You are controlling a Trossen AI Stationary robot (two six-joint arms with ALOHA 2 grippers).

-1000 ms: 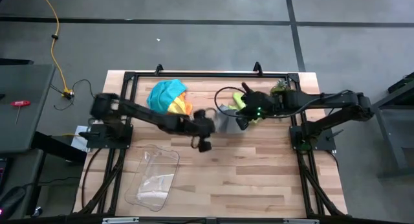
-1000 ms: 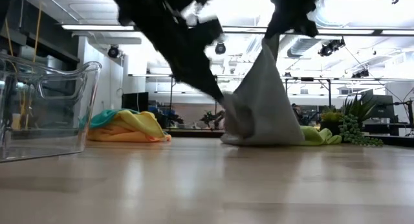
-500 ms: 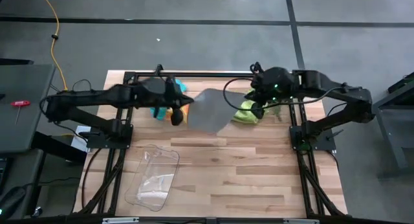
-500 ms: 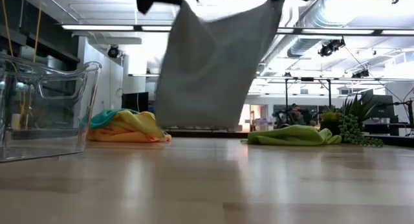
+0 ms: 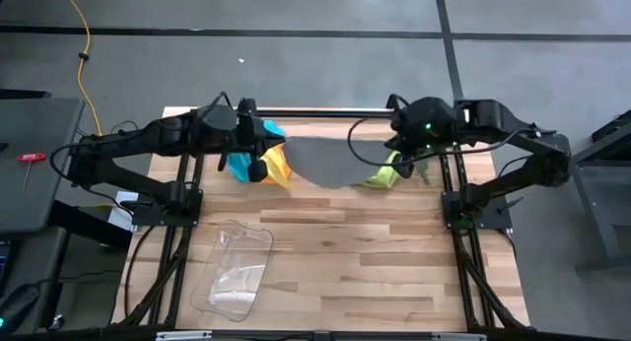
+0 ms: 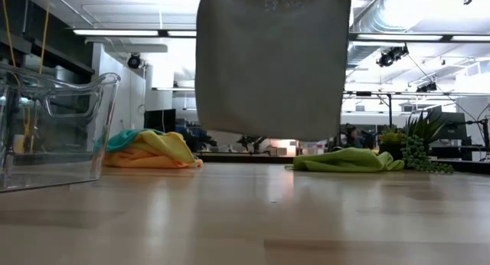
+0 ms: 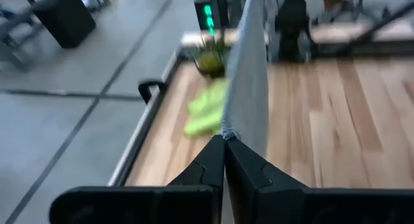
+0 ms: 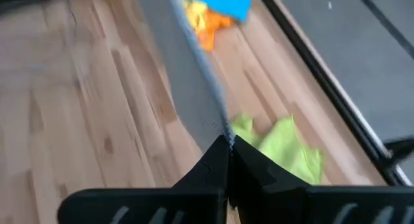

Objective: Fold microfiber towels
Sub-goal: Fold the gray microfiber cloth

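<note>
A grey towel [image 5: 330,159] hangs spread between my two grippers above the table's far middle; its lower edge [image 6: 268,135] is clear of the table. My left gripper [image 5: 262,154] is shut on its left top corner, my right gripper [image 5: 394,144] on its right top corner. The lime green towel [image 5: 380,173] lies crumpled on the table at the far right. The teal, yellow and orange towels [image 5: 264,159] lie in a heap at the far left. My left gripper pinches the grey towel's corner [image 7: 226,134] between its two shut fingers, which point level toward the table's right. The towel's top edge runs fairly taut to the other gripper. My right gripper pinches the towel's opposite corner [image 8: 224,134] between its two shut fingers, which point mostly down, tilted toward the table's left. The towel hangs flat below, lifted clear.
A clear plastic tray [image 5: 235,272] stands at the near left, large at the left of the low view [image 6: 46,127]. A small spiky green plant [image 6: 421,146] stands at the far right corner. Bare wood lies in the table's middle and near right.
Both grippers have risen and moved toward the table's far edge, the left one also shifting a little to the left. The grey towel, hanging from my right gripper with its lower end on the table a second ago, has been lifted clear and drawn out flat between them.
</note>
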